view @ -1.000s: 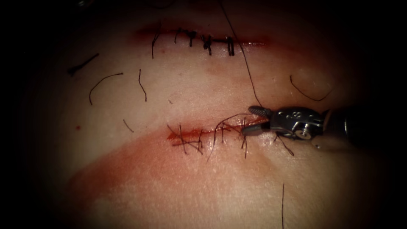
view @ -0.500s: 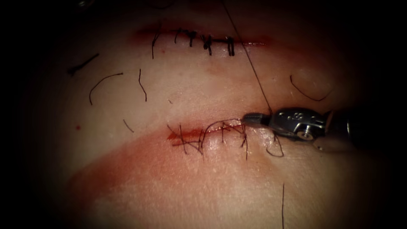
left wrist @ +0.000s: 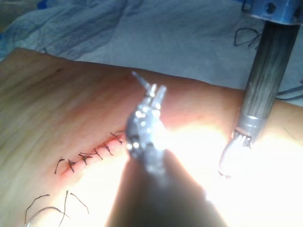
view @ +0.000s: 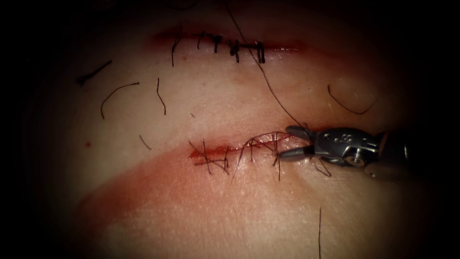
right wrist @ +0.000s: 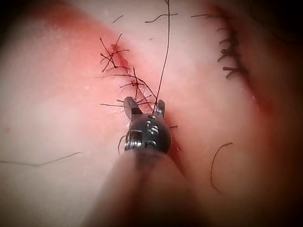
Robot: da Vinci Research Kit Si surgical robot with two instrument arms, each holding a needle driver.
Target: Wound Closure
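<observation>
While its jaws gape empty, right tool (view: pixel 291 142) straddles thread (view: pixel 268 86) by cut (view: pixel 225 150).

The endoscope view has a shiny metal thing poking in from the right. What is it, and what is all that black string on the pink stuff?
That shiny thing is the right arm's pincer, the tip of a robot that practises sewing. The pink stuff is pork belly, called the tissue, so nobody gets hurt. That picture looks down from above and in front. The other two look along each arm at its own pincer. The right pincer's jaws are open at the right end of the cut and hold nothing. A long thread runs down to them. The short black bits are cut ends of thread. The left arm's pincer hangs above the tissue. I cannot tell what it holds, or where the needle is.
</observation>
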